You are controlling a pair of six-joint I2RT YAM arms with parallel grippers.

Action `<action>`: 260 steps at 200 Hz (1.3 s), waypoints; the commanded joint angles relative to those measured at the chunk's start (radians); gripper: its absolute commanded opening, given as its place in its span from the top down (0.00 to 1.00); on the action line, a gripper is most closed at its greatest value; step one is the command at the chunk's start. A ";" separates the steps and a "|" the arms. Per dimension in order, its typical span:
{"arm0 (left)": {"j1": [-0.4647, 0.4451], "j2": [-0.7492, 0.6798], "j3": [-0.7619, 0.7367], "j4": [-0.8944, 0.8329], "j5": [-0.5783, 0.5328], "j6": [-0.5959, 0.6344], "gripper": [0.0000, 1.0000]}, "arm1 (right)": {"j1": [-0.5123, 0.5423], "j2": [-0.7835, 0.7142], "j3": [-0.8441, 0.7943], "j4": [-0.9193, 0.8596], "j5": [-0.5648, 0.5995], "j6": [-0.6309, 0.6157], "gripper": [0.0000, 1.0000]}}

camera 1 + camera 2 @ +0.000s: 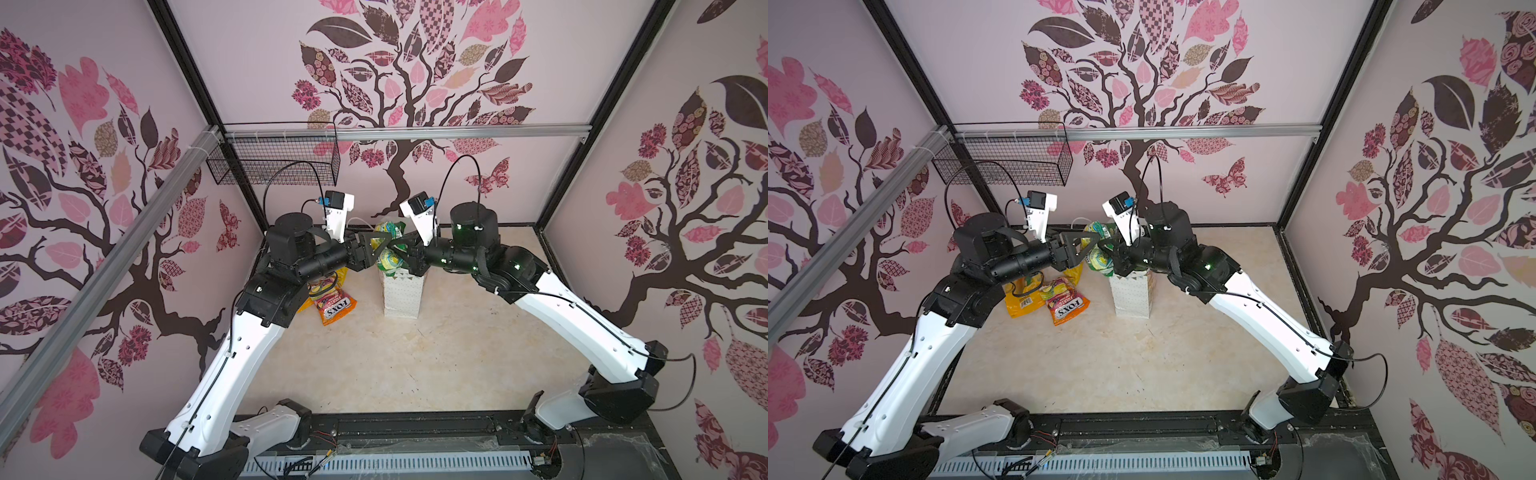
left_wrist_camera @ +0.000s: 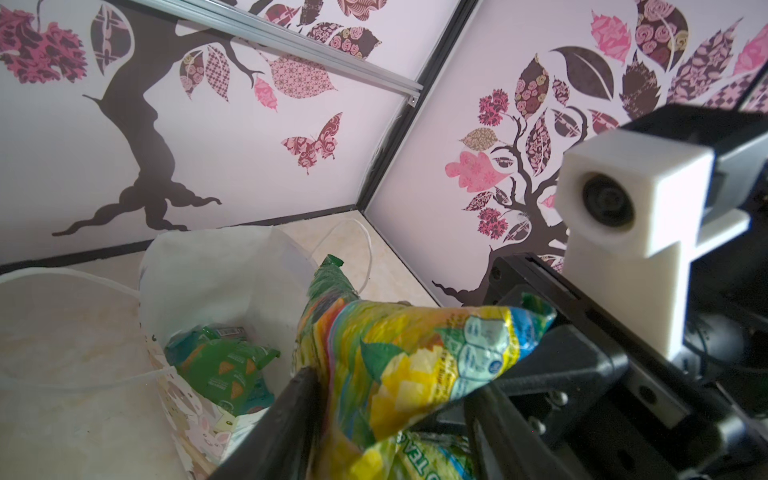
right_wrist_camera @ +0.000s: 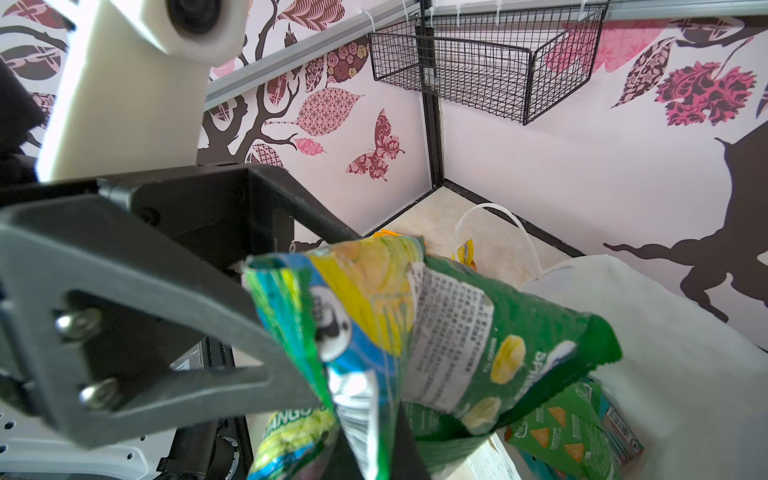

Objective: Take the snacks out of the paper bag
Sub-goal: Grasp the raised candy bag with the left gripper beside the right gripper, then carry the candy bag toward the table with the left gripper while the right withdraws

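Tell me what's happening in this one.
Both arms meet above the paper bag. The right claw is shut on a green-and-yellow packet held over the bag's mouth. The left claw has its jaws on either side of that same packet; whether they pinch it is unclear. An orange packet and a yellow packet lie on the table beside the bag, and a green packet sits inside it.

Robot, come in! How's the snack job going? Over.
Right gripper shut on green-yellow packet over paper bag. Left gripper around it, grip unclear. Green packet inside.
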 commanded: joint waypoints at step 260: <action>0.001 -0.228 -0.121 -0.285 -0.758 0.349 1.00 | 0.002 -0.217 -0.206 0.221 0.149 -0.069 0.00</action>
